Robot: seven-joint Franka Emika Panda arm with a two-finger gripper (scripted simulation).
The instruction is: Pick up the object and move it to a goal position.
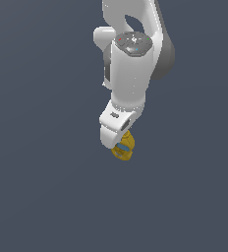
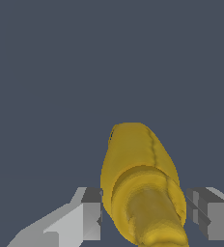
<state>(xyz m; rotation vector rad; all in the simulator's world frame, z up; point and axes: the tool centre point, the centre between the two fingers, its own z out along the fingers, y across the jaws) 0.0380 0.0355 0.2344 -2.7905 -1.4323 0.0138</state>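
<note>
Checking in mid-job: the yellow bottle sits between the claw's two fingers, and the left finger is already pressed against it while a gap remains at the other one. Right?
Not quite. In the wrist view the bottle does sit between the fingers of the claw, but it is a red herring only in one detail: nothing shows which finger presses; one finger meets its edge, the other shows a gap.

A simulated scene is shown rather than any real room. A flat, featureless slate-grey surface [image 1: 37, 197] fills both views, without walls, furniture or shadows. The smooth, untextured shading of the white jointed robot arm [image 1: 130, 74] marks it as rendered.
</note>
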